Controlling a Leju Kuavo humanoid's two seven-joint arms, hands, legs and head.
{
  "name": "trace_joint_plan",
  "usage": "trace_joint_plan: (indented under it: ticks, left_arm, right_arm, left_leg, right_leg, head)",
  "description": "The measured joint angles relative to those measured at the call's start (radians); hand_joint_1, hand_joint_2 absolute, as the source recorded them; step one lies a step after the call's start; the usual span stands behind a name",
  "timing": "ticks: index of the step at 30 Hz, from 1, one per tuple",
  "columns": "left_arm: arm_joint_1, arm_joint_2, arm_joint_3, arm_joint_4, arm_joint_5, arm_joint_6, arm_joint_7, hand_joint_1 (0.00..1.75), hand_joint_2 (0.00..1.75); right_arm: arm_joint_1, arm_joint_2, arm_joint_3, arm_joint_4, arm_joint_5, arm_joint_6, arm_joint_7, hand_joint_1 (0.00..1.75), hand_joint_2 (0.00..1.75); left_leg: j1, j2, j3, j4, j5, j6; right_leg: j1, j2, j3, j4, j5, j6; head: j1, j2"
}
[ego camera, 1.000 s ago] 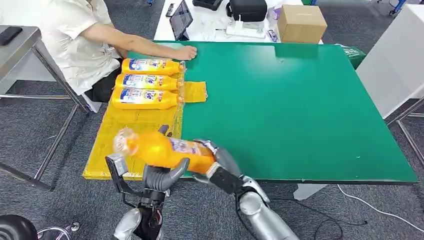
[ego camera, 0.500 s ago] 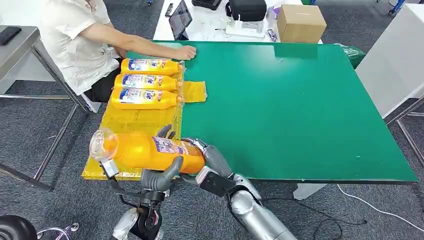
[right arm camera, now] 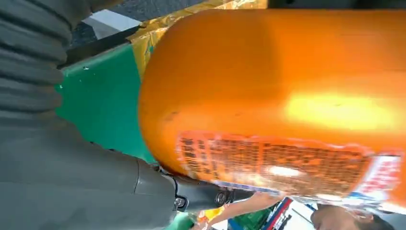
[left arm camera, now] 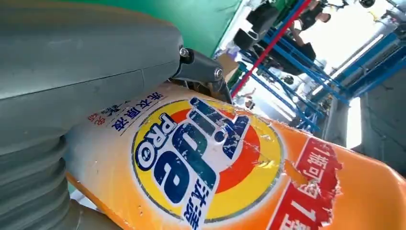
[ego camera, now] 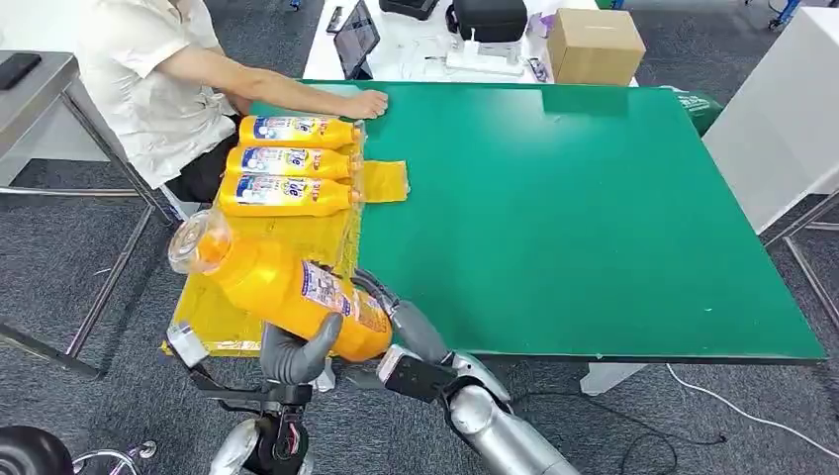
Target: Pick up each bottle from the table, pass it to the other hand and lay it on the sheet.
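An orange detergent bottle hangs tilted over the near edge of the yellow sheet, its clear cap end up and to the left. My left hand grips its body from below, thumb across the front. My right hand is open at the bottle's base end. In the left wrist view the bottle's label sits right against my left hand. The right wrist view has the bottle lying against my right hand. Three more orange bottles lie side by side at the sheet's far end.
The green table spreads out to the right of the sheet. A seated person rests a hand on the table's far left edge. A cardboard box and other gear stand on a white table behind.
The bottle has swung left and tilted cap-up over the sheet's near edge. Both hands moved left and up with it.
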Motion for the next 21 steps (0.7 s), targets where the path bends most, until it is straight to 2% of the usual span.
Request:
trace_joint_plan:
  ticks: [6,9,14,16,19,21]
  left_arm:
    - [0.004,-0.002,0.018,-0.03,-0.005,0.023,-0.014,1.75,1.75]
    - [-0.013,-0.004,0.04,-0.046,-0.057,0.086,-0.034,1.75,1.75]
    - [-0.032,0.018,0.082,-0.04,-0.321,0.317,-0.081,1.75,1.75]
    - [-0.033,0.026,0.095,-0.037,-0.404,0.395,-0.107,1.75,1.75]
    - [-0.033,0.039,0.125,-0.035,-0.642,0.611,-0.166,1.75,1.75]
    - [-0.033,0.048,0.151,-0.04,-0.728,0.678,-0.169,1.75,1.75]
  right_arm:
    - [0.02,-0.002,-0.002,0.016,0.005,-0.021,0.009,0.0,0.0]
    - [0.073,-0.004,-0.002,0.03,0.0,-0.059,-0.002,0.0,0.0]
    - [0.14,-0.016,-0.047,0.033,0.011,-0.198,-0.034,0.0,0.0]
    - [0.162,-0.02,-0.063,0.032,0.05,-0.257,-0.034,0.0,0.0]
    - [0.203,-0.026,-0.083,0.023,0.116,-0.367,-0.032,0.0,0.0]
    - [0.232,-0.034,-0.088,0.014,0.139,-0.403,-0.031,0.0,0.0]
  left_leg:
    - [0.0,0.0,0.0,0.0,0.0,0.0]
    - [0.0,-0.001,-0.001,0.0,0.0,0.0]
    - [0.0,-0.001,-0.001,0.0,0.0,0.0]
    - [0.0,-0.001,-0.001,0.0,0.0,0.0]
    - [0.0,-0.001,-0.001,0.0,0.0,0.0]
    - [0.0,-0.001,-0.001,0.0,0.0,0.0]
  right_leg:
    - [0.0,0.0,0.0,0.0,0.0,0.0]
    - [0.0,-0.001,0.0,0.0,0.0,0.0]
    - [0.0,-0.002,0.0,0.0,0.0,0.0]
    - [0.0,-0.001,0.0,0.0,0.0,0.0]
    - [0.0,-0.001,0.0,0.0,0.0,0.0]
    - [0.0,-0.001,0.0,0.0,-0.001,0.001]
  head:
    - [-0.001,0.0]
    - [0.0,0.0]
    - [0.0,0.0]
    - [0.0,0.0]
    - [0.0,0.0]
    - [0.0,0.0]
